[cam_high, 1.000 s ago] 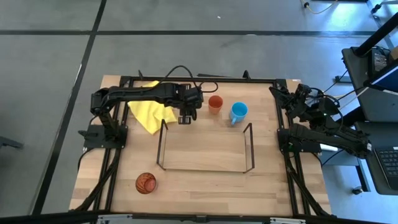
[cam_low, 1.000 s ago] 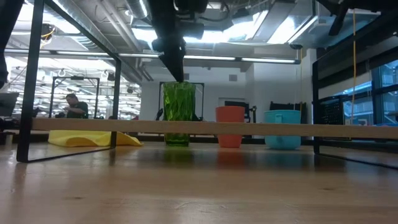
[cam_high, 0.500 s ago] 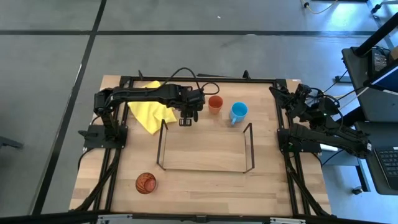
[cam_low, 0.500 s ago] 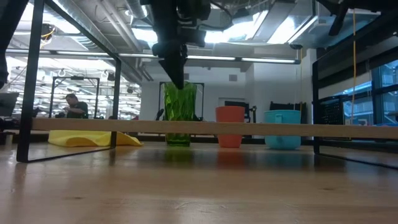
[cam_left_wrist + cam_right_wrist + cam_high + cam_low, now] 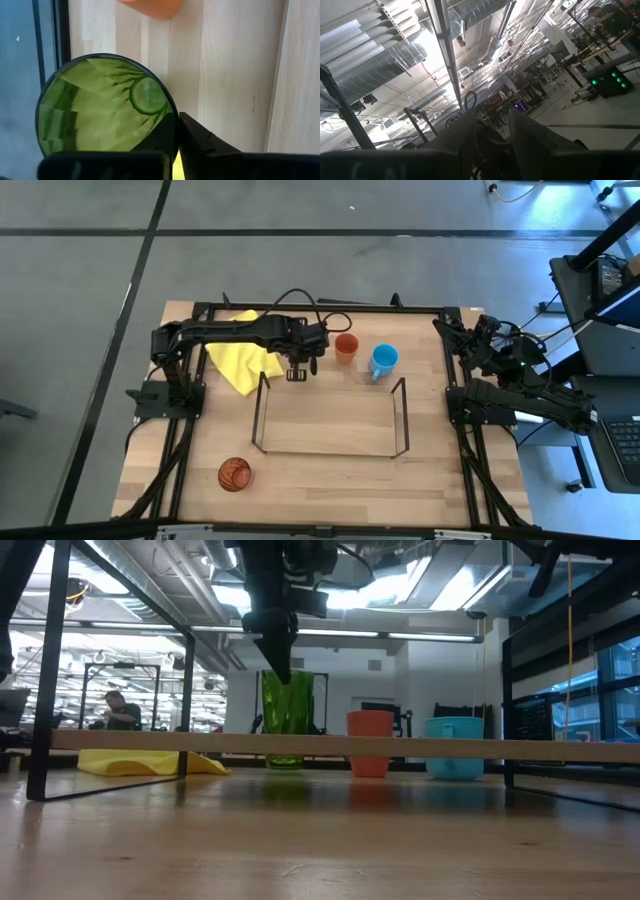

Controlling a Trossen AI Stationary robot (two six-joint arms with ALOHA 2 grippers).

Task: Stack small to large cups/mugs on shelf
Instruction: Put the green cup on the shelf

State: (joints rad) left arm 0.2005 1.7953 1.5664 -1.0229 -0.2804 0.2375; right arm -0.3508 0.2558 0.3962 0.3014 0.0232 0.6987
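The translucent green tumbler (image 5: pixel 286 715) is at the table's far side, just beyond the wire shelf (image 5: pixel 262 415), with my left gripper (image 5: pixel 297 368) shut on its rim from above. To its right stand the plain orange cup (image 5: pixel 346 347) and the light blue mug (image 5: pixel 383 361), each on its base. Near the front left sits the red-orange patterned cup (image 5: pixel 235 474). My right gripper (image 5: pixel 490 135) waits at the table's right edge, pointing up at the ceiling, open and holding nothing. My left gripper pinches the tumbler's rim (image 5: pixel 174 116) between its two fingers. One finger is inside the tumbler and the other finger (image 5: pixel 200 142) is outside the wall. The fingers point down from above. The tumbler hangs upright, its base (image 5: pixel 285 764) just above the table.
A yellow cloth (image 5: pixel 240 360) lies on the table left of the tumbler. The black table frame (image 5: pixel 200 310) runs round the edges. Bare wood lies inside the shelf and along the near side. A person (image 5: pixel 120 712) sits far off in the room behind.
My left gripper has come down a little onto the green tumbler's rim and taken hold. The tumbler now stands slightly higher than before, still upright.
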